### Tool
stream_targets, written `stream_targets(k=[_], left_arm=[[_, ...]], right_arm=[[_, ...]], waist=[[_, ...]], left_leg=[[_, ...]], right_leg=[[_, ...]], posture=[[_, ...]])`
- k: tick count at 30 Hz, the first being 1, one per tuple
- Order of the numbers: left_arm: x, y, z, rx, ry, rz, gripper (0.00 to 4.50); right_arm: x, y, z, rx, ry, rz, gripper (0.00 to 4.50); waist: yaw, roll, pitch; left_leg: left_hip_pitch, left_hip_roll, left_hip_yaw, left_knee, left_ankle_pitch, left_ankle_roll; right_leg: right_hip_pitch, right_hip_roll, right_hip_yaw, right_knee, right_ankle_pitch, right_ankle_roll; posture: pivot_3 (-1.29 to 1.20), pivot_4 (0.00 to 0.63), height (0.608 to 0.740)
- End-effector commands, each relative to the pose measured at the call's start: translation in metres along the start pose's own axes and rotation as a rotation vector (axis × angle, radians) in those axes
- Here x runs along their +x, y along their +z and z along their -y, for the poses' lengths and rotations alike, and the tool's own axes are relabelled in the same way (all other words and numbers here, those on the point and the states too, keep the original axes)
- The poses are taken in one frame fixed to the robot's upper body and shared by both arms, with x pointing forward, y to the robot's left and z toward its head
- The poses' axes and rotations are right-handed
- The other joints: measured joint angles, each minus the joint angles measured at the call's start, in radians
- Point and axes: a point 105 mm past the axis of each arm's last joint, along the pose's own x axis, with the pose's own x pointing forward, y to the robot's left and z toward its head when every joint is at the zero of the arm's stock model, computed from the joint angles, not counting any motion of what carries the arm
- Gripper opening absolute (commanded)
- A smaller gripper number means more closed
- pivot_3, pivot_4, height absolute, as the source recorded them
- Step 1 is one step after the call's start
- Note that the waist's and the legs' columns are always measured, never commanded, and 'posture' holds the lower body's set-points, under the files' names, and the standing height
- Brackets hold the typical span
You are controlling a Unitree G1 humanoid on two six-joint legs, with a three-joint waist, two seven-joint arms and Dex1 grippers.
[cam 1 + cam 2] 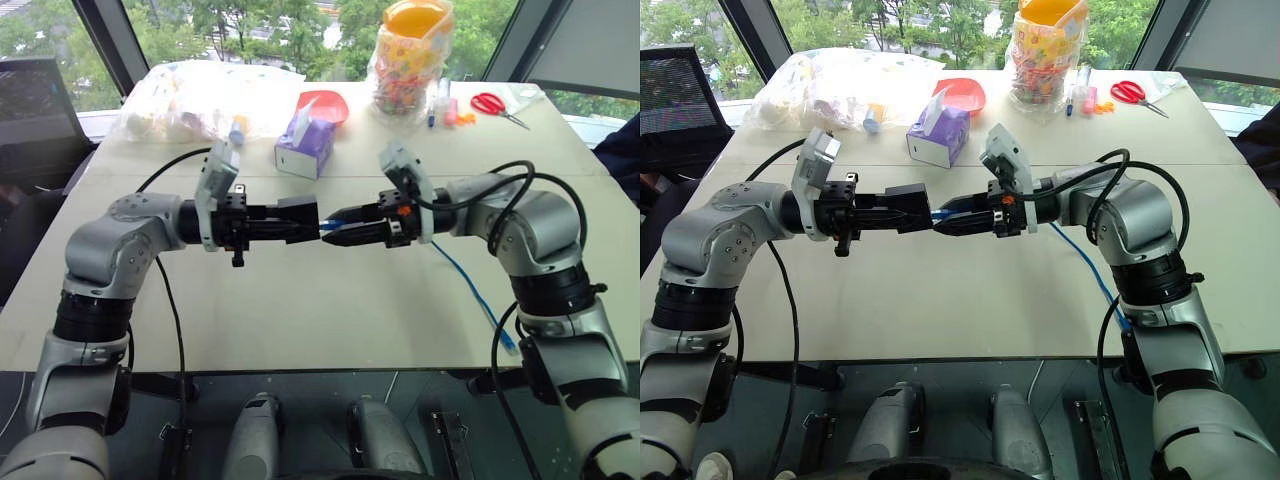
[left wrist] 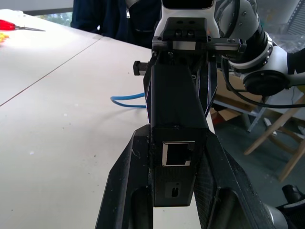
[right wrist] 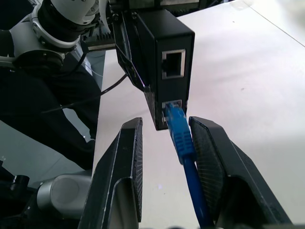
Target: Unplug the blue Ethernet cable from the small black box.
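On the far left of the surface [image 1: 300, 330] lies a heap of clear plastic bags [image 1: 200, 95]. The left claw [image 1: 300, 222] reaches level toward the right above the middle of the surface, its two black fingers clamped on the small black box [image 1: 297, 214], one finger against each side of it as the left wrist view shows; the box hangs in the air, clear of the surface. Just beyond it, farther away, stands a purple tissue box [image 1: 305, 148] with a red bowl [image 1: 325, 105] behind.

The blue Ethernet cable [image 3: 183, 143] has its plug seated in the lower port of the box, the upper port being empty. The right claw [image 3: 167, 157] meets the box from the right, its fingers [image 3: 214, 162] standing a little apart on either side of the plug, and I cannot tell whether they press it. From there the cable runs right and nearer, along the surface to its near edge beside the right arm.

Far right of centre stands a jar of coloured bits [image 1: 412, 60], and red-handled scissors [image 1: 497, 107] lie near the far right corner.
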Motion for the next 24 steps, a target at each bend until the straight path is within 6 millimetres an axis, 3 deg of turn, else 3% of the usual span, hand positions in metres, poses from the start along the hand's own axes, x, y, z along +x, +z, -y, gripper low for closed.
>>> stream_targets(k=[1,2,3,14,24], left_arm=[[0.002,0.008,0.007,0.053,-0.028,0.012,0.51],[0.003,0.008,0.007,0.054,-0.029,0.011,0.51],[0.003,0.008,0.008,0.054,-0.031,0.01,0.51],[0.001,0.009,0.008,0.052,-0.031,0.015,0.51],[-0.02,0.007,0.005,0.041,0.026,-0.013,0.51]], right_arm=[[-0.004,0.014,-0.002,-0.059,0.005,0.013,0.71],[-0.003,0.014,-0.002,-0.058,0.005,0.012,0.24],[-0.003,0.014,-0.003,-0.057,0.006,0.012,0.06],[-0.004,0.006,-0.002,-0.061,0.001,-0.02,0.06],[-0.038,-0.016,0.028,-0.054,-0.179,-0.082,0.06]], waist=[[0.001,0.0,0.0],[0.002,0.0,0.0],[0.001,0.0,0.0],[0.0,0.0,0.0],[0.002,0.0,0.001]], left_leg=[[0.0,0.0,0.0,0.0,0.0,0.0],[0.0,0.0,0.0,0.0,0.0,0.0],[0.0,0.0,0.0,0.0,0.0,0.0],[0.0,0.0,0.0,0.0,0.0,0.0],[0.0,0.0,0.0,0.0,0.0,0.0]], right_leg=[[0.0,0.0,0.0,0.0,0.0,0.0],[0.0,0.0,0.0,0.0,0.0,0.0],[0.0,0.0,0.0,0.0,0.0,0.0],[0.0,0.0,0.0,0.0,0.0,0.0],[-0.001,0.0,0.0,0.0,0.0,0.0]], posture=[[0.0,0.15,0.735],[0.0,0.15,0.735],[0.0,0.15,0.735],[0.0,0.15,0.735],[0.0,0.15,0.735]])
